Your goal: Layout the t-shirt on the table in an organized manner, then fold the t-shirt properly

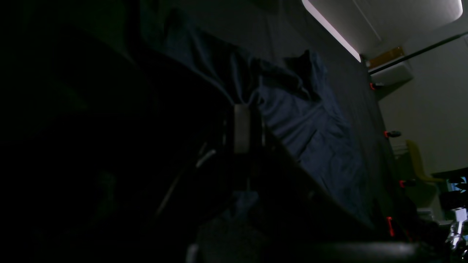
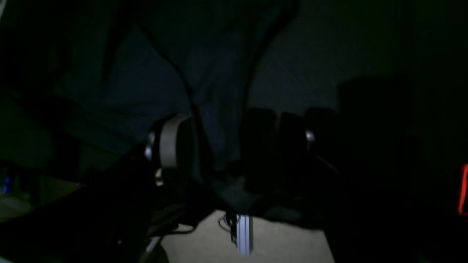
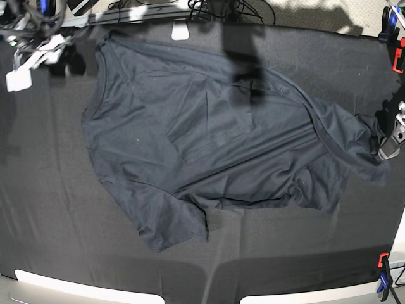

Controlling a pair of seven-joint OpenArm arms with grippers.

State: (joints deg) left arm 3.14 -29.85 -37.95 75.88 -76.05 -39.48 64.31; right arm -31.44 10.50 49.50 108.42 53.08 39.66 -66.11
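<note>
I am laying out the t-shirt (image 3: pixel 202 139), which lies mostly spread across the middle of the desk (image 3: pixel 57 253). My left gripper (image 1: pixel 242 109) is clamped on a bunched edge at one end of the shirt. My right gripper (image 2: pixel 234 142) is open, with nothing between its jaws. Next, that bunched edge wants drawing out flat.

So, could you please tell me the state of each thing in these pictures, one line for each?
t-shirt: spread on the table, creased, not folded, one corner pinched.
table: covered with black cloth.
left gripper: shut on the t-shirt.
right gripper: open, nothing between its fingers.
clamps: fixed at the table edge.
</note>
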